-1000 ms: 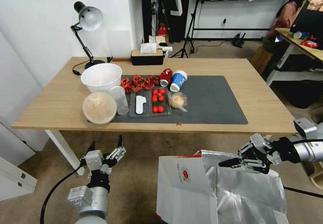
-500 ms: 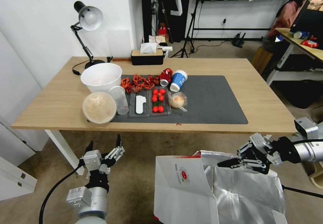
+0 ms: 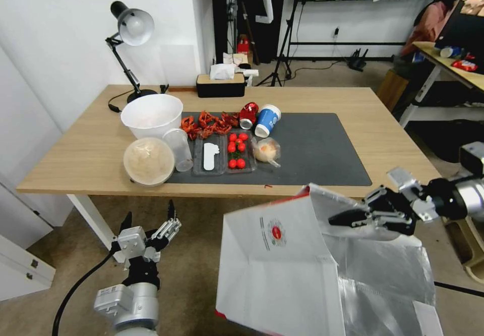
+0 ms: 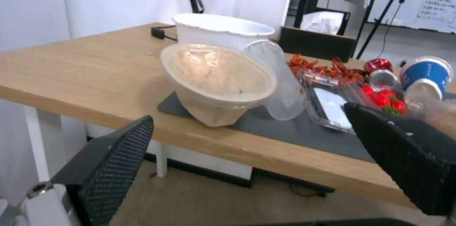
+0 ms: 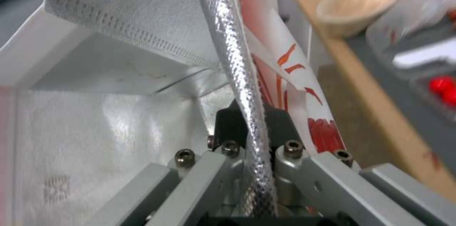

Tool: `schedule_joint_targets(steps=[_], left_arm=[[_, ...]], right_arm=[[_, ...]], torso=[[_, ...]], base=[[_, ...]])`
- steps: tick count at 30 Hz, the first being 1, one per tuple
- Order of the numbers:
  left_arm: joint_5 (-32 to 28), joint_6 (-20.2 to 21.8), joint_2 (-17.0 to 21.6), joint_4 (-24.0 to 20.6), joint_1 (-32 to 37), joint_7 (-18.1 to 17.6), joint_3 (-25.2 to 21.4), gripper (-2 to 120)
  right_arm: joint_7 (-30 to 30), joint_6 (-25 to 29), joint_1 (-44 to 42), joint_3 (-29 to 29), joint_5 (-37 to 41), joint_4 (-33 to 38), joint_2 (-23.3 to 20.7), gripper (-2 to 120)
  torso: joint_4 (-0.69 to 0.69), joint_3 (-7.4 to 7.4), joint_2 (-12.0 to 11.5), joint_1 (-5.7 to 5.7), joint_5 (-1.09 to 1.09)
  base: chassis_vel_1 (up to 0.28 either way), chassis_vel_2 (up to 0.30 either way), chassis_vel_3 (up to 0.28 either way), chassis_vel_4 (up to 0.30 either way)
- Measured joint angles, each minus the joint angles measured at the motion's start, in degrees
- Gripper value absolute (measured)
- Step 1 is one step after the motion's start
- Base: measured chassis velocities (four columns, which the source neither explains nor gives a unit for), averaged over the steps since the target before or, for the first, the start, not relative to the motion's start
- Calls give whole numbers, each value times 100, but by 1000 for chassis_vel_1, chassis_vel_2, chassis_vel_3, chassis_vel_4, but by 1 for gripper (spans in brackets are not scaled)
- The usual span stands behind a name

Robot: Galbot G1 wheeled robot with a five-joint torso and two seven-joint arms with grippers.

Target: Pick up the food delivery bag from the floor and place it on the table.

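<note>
One hand is doing the work: the right hand is pinching the foil-lined rim of the food delivery bag, its black pads clamped on either side of the rim. The bag is hanging at 6 o'clock of the counter, in front of its near edge, with the red-trimmed top corner just overlapping that edge. Whether its base is clear of the floor cannot be told. The left hand is idling low at 7 o'clock, fingers spread wide and holding nothing. For a clean lift, the bag bottom probably needs raising above the counter edge before any forward travel. The bare stretch of dark grey mat at 3 o'clock of the cherry tomatoes looks the safest landing area.
</note>
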Motion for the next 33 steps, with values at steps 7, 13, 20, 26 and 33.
schedule_joint_targets(steps=[7, 13, 20, 26, 33], left_arm=[[-3, -11, 23, -12, -11, -36, -21, 100], [-6, -12, 26, -11, -62, -38, -16, 100], [5, -12, 40, 45, -89, -38, 21, 100], [15, -3, 118, 92, -129, -38, 38, 100], [15, 11, 251, 172, -174, -26, 101, 100]], right_arm=[[413, -184, 60, 442, 1118, -37, -362, 0], [1452, -222, 78, 818, 2248, 70, -437, 0], [3821, 151, 201, 969, 3385, 413, -266, 0], [5910, 473, 722, 857, 4225, 730, -47, 0], [7600, 765, 962, 795, 4569, 931, 206, 0]], torso=[[0, -3, -6, -2, -1], [-1, -6, -10, -5, -1], [-1, -7, -13, -5, 0], [-1, -9, -15, -6, -1], [0, -9, -16, -7, -1]], base=[[0, 0, 0, 0], [0, 0, 0, 0], [0, 0, 0, 0], [0, 0, 0, 0], [0, 0, 0, 0]])
